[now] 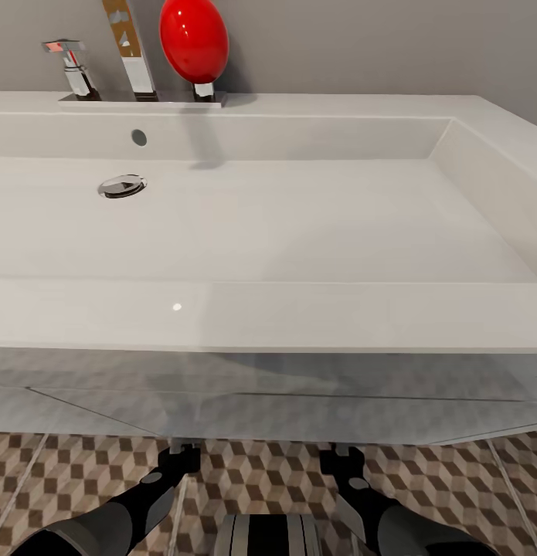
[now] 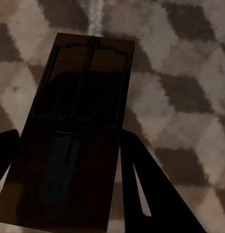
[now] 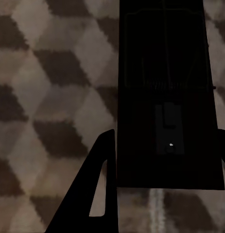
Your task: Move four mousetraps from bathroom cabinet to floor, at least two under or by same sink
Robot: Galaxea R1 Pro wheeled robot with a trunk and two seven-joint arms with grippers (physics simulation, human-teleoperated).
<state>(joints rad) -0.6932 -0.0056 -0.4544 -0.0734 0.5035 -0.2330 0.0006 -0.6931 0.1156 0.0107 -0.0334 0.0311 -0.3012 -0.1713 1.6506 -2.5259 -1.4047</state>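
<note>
In the head view, the sink (image 1: 299, 309) front edge hides both mousetraps; the grippers and forearms show at 6 o'clock over the bathroom floor (image 1: 253, 479). The left wrist view shows the left gripper (image 2: 68, 160) fingers grasping a mousetrap (image 2: 78, 131). The right wrist view shows the right gripper (image 3: 163, 160) fingers grasping a second mousetrap (image 3: 168, 97), dark, wire parts faint.

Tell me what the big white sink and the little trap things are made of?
The sink looks like glossy white ceramic or enamel: smooth, with a small bright glint on its front edge. Each mousetrap looks like a flat brown wooden board with thin metal wire on top, though shadow dulls the colour.
</note>
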